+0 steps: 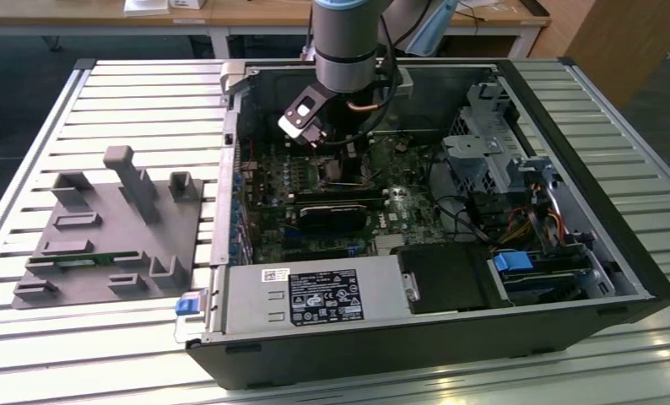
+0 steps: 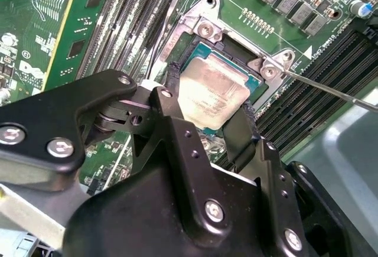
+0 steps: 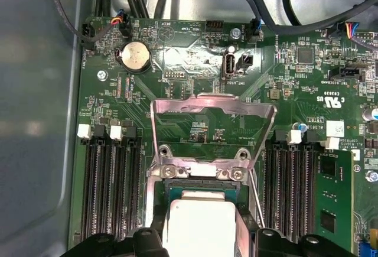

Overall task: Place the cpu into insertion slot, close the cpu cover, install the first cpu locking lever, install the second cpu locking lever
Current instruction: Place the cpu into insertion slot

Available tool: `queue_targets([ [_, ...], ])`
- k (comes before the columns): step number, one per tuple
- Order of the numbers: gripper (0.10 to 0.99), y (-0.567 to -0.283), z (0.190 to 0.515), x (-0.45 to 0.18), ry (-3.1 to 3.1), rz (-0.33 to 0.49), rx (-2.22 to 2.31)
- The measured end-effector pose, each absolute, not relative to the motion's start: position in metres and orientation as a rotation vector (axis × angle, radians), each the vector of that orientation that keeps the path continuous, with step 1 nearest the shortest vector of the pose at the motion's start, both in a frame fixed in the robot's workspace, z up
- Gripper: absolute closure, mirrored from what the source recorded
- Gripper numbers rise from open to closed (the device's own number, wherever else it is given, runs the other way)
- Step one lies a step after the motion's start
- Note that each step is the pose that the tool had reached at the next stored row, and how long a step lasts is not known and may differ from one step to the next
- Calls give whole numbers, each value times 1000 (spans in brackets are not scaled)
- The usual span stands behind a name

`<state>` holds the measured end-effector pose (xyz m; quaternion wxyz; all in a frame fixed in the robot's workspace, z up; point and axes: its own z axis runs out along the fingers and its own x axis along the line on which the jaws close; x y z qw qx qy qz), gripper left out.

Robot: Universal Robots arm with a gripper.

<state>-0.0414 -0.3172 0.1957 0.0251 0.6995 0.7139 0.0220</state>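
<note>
The cpu point(image 2: 214, 87), a square chip with a pale silver top, sits between my gripper's point(image 2: 209, 106) two black fingers point(image 2: 243, 128), which press on opposite edges. It lies level in or just over the insertion slot point(image 2: 267, 68), whose silver border frames it; I cannot tell whether it is fully seated. In the first wrist view the cpu point(image 3: 201, 224) is below the cpu cover point(image 3: 214, 98), a silver frame plate swung up on its hinge and standing open. A thin locking lever point(image 2: 333, 90) sticks out beside the socket. In the exterior view my gripper point(image 1: 337, 160) reaches down into the computer case.
Long black memory slots point(image 3: 109, 192) flank the socket on both sides, and a green card point(image 3: 333, 192) stands in one. A coin cell point(image 3: 135, 54) and cables point(image 3: 283, 9) lie beyond the cover. The open case point(image 1: 425, 329) rests on a slatted table beside a grey fixture point(image 1: 110, 228).
</note>
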Motion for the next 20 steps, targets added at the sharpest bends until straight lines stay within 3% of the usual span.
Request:
queue_targets([
  [20, 545, -317, 194, -40, 2230, 68, 2141],
])
